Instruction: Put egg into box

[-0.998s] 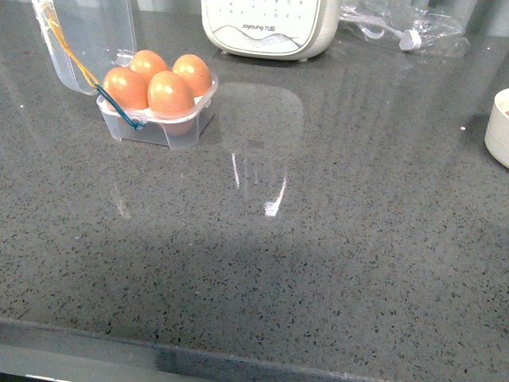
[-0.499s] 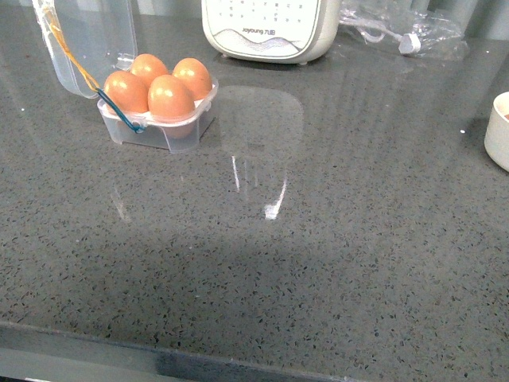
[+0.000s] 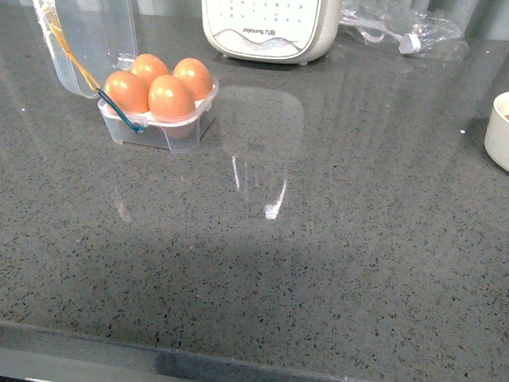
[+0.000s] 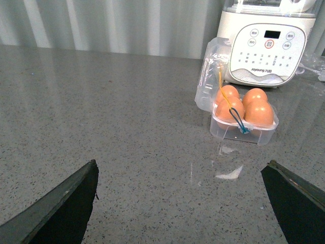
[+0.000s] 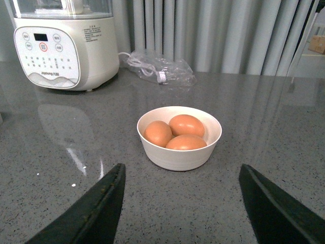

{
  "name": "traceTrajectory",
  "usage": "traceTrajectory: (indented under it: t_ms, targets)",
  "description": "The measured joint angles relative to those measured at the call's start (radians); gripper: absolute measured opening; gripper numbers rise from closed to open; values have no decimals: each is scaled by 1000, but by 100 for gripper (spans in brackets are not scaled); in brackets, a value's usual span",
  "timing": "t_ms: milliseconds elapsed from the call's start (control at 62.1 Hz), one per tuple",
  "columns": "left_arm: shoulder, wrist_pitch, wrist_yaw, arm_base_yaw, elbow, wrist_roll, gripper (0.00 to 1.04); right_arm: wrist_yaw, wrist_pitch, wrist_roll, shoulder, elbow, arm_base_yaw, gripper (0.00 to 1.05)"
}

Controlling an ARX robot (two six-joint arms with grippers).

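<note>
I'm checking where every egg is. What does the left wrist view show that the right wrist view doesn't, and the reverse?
Only the left wrist view shows the box, lid open, four eggs filling its cells. Only the right wrist view shows a white bowl holding three eggs, with a clear bag beyond it. Both show the cream appliance, the grey countertop and an open, empty gripper: the left gripper and the right gripper.

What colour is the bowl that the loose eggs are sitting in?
Cream-white, plain with no pattern. The bowl shows best in the right wrist view.

Bare counter [image 3: 334, 263] separates box [image 3: 171, 137] from bowl [image 3: 499, 131].
</note>
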Motion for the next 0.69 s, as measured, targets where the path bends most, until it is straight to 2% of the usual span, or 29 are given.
traceTrajectory:
  t_ms: [161,242,692]
  targets:
    - [0,0,0,0,0,0,98,0,0,1,0,0,0,99]
    - [0,0,0,0,0,0,98,0,0,2,0,0,0,97]
    - [0,0,0,0,0,0,98,0,0,3,0,0,0,97]
